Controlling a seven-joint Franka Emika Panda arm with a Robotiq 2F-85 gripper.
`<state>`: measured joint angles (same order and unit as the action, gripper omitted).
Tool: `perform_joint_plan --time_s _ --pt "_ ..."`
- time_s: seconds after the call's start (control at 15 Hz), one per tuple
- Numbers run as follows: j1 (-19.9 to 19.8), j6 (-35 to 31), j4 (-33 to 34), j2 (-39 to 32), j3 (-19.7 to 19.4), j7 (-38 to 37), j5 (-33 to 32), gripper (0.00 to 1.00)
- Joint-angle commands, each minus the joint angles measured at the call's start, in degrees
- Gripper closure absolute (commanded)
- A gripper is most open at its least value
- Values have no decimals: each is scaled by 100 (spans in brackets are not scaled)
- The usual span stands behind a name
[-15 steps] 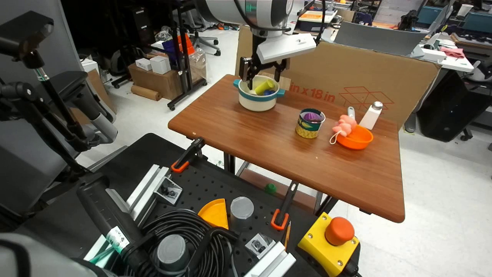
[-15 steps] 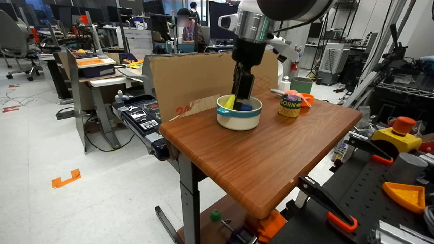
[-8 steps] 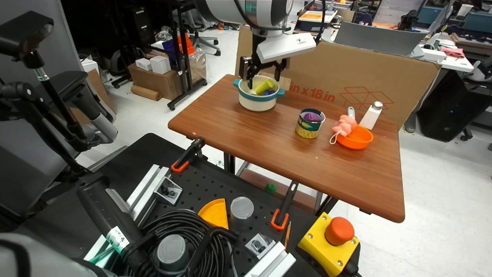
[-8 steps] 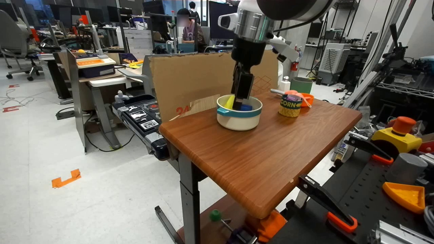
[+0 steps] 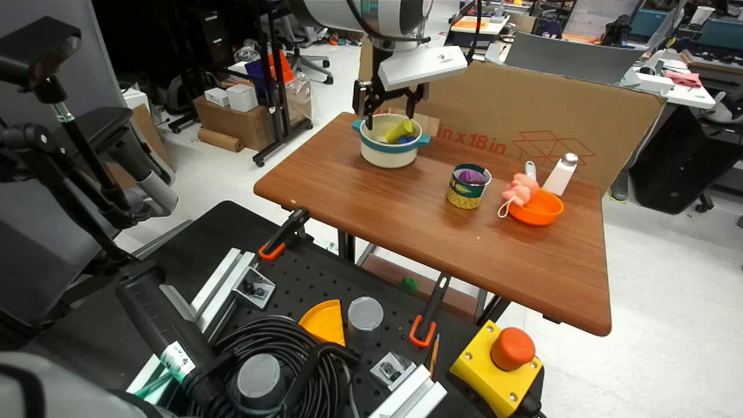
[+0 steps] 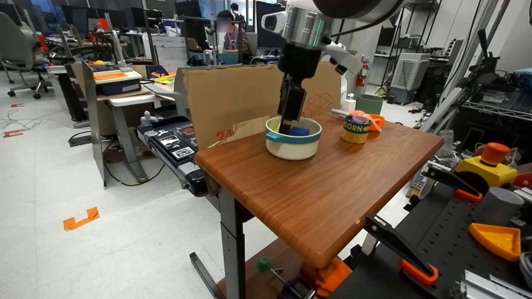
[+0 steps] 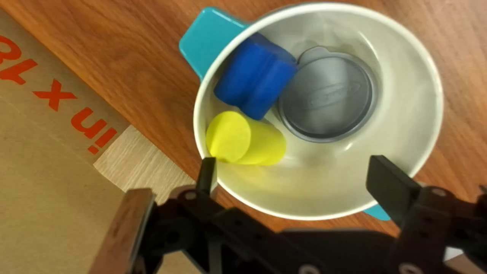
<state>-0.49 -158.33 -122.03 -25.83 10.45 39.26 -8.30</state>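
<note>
Two fingers (image 7: 392,186) stand wide apart with nothing between them, and the claw (image 7: 293,173) has just risen slightly and slid sideways over the pot (image 6: 291,150)! It travels without a load, so by my reading nothing is being carried, and the pot's contents lie just where they were half a second ago. On to the count: one pot, three things inside. That's one blue block (image 7: 255,76) by the wall, one yellow cylinder (image 7: 247,140) right beside it, one gray lid (image 7: 327,97) at the bottom. One fingertip shows near the yellow cylinder; touching or apart, I cannot tell. Away across the worktop (image 5: 377,203), well apart from the pot, sits one can (image 5: 464,197) with one purple piece (image 5: 472,176) inside. Farther still, one orange dish (image 5: 538,213), one bumpy pink toy (image 5: 521,188) against it, one white shaker (image 5: 561,176) just beyond.
</note>
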Motion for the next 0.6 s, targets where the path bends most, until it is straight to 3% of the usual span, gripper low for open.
perform_joint_plan --time_s 0.0,0.53 --pt "-64 97 -59 100 44 -75 16 0" --pt "-139 141 -42 78 70 -66 42 0"
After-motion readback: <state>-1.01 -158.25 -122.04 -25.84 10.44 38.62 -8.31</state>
